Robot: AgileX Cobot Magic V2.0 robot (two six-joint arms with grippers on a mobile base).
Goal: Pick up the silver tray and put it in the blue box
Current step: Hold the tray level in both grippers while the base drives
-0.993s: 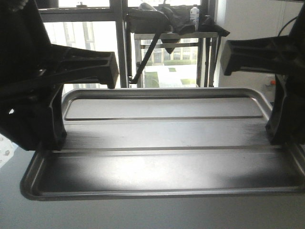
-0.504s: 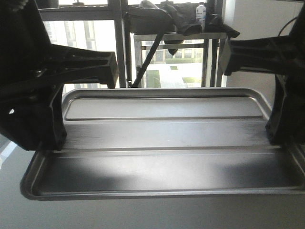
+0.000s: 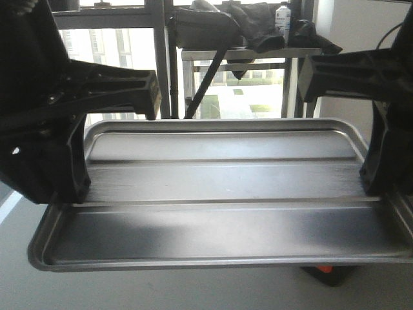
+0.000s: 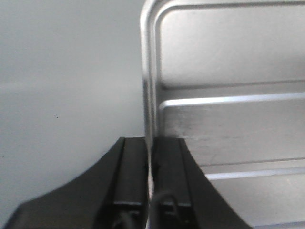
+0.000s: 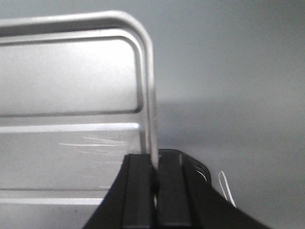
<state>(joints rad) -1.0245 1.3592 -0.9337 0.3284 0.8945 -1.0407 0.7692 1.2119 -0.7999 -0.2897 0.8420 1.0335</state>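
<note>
The silver tray (image 3: 219, 219) hangs level in the air, wide across the front view, with its two long ridges running left to right. My left gripper (image 3: 71, 190) is shut on its left rim and my right gripper (image 3: 381, 184) is shut on its right rim. In the left wrist view the left gripper (image 4: 150, 143) pinches the thin rim edge of the tray (image 4: 228, 129). In the right wrist view the right gripper (image 5: 155, 160) clamps the rim of the tray (image 5: 71, 95) the same way. The blue box is out of view.
Beyond the tray stand window frames and a metal table (image 3: 251, 53) carrying dark bags and a bottle (image 3: 282, 13). A black and orange object (image 3: 329, 272) shows on the grey floor under the tray's front right edge. A thin white loop (image 5: 226, 188) lies beside the right fingers.
The background has slid to the right behind the tray, the table and bottle with it. The black and orange object has come into view below. Tray and grippers keep the same hold.
</note>
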